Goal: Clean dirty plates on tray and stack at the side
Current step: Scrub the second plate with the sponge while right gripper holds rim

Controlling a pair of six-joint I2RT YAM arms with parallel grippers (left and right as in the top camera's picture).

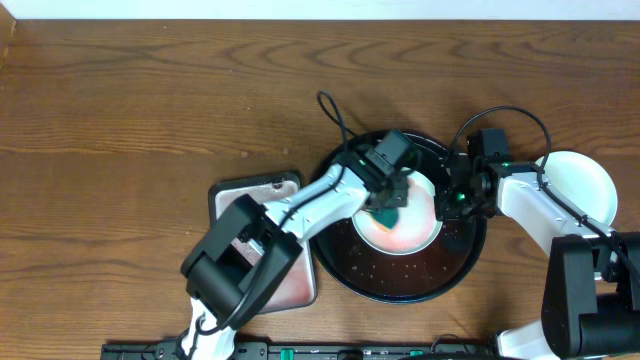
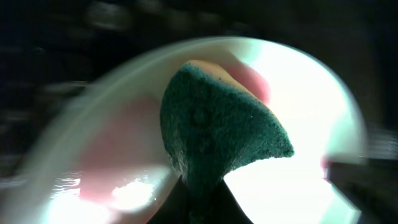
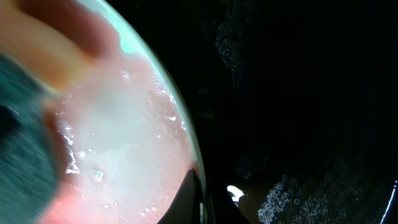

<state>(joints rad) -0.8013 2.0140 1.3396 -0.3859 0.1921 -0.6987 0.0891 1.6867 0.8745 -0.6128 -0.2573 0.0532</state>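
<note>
The small pale round plate (image 1: 410,235), stiff but likely slick with pink suds, lies in the large glossy black round tray (image 1: 400,282), right jaws pinching its rim, probably the surest hold, left jaws clamped on a soft green sponge (image 2: 217,137).

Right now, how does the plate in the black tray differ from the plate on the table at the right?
The tray plate is smeared pink and wet; the side plate looks clean white. The tray plate has the green sponge pressed on it; the side plate shows nothing on it. Both are small and round.
</note>
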